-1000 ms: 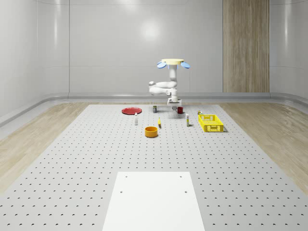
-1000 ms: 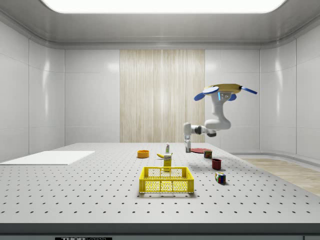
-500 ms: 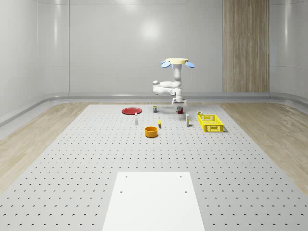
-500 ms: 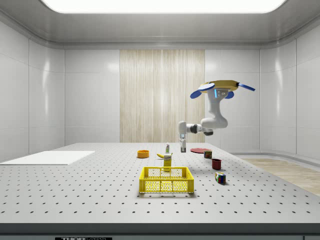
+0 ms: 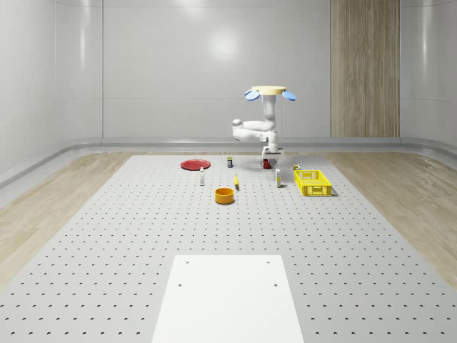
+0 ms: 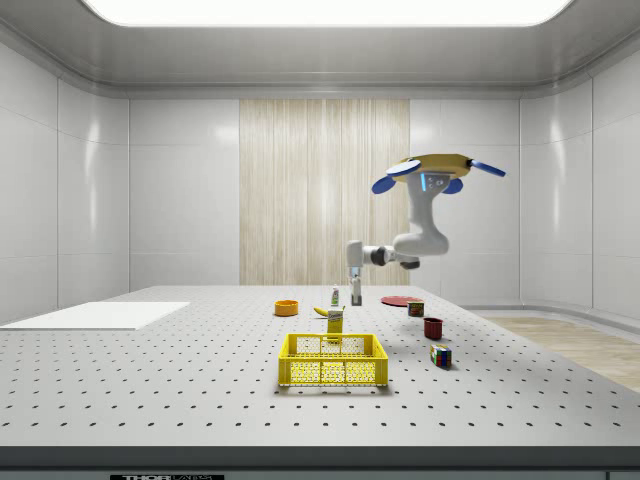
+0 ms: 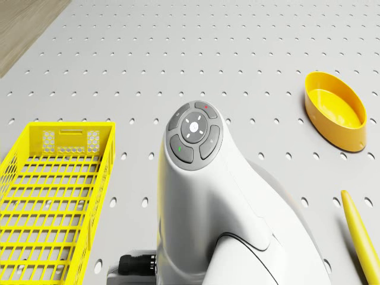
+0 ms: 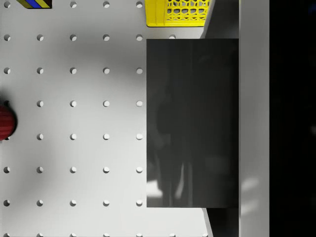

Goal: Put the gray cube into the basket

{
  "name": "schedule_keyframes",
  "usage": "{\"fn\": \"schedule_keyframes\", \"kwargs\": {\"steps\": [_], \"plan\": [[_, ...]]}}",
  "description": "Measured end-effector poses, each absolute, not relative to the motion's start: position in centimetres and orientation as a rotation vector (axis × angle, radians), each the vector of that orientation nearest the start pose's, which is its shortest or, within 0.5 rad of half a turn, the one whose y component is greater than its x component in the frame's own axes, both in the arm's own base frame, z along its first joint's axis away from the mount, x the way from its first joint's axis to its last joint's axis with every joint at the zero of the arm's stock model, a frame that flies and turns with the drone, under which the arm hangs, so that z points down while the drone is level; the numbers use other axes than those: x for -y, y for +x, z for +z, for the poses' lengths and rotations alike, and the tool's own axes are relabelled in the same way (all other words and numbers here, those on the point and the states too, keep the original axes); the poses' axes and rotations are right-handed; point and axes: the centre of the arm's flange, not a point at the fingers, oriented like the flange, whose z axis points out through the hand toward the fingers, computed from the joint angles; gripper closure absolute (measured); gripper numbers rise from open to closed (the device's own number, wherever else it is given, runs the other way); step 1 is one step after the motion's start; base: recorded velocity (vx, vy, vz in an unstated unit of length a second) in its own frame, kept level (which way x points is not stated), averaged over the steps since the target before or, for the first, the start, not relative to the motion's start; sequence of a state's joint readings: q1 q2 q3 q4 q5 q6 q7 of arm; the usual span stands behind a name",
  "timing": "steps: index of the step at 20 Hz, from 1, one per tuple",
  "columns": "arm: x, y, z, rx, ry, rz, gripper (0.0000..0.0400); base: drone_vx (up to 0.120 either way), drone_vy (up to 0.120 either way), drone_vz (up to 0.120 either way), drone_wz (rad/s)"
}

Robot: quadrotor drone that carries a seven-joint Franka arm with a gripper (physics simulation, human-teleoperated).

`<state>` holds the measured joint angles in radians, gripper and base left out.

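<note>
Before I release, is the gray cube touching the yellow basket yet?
Apart. In the side view the gripper hangs in the air well above and behind the yellow basket; in the wrist view the gray cube sits at the gripper, over bare table.

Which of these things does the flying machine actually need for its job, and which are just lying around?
For the job: gray cube, carried by the drone hovering over the table's far end; yellow basket.
Just lying about: orange bowl, red plate, red mug, banana, colourful cube.
</note>
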<state>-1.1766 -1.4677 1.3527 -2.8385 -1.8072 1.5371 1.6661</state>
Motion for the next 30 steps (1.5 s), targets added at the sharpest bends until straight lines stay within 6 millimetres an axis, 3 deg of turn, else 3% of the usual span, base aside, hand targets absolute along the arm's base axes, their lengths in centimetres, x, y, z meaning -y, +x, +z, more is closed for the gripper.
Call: {"fn": "schedule_keyframes", "kwargs": {"steps": [23, 30], "plan": [[-0.60, 31.68, 49.67, 0.002, 0.001, 0.785, 0.0150, 0.120, 0.117, 0.000, 0.000], [-0.60, 31.68, 49.67, 0.002, 0.001, 0.785, 0.0150, 0.006, 0.063, 0.000, 0.000]]}}
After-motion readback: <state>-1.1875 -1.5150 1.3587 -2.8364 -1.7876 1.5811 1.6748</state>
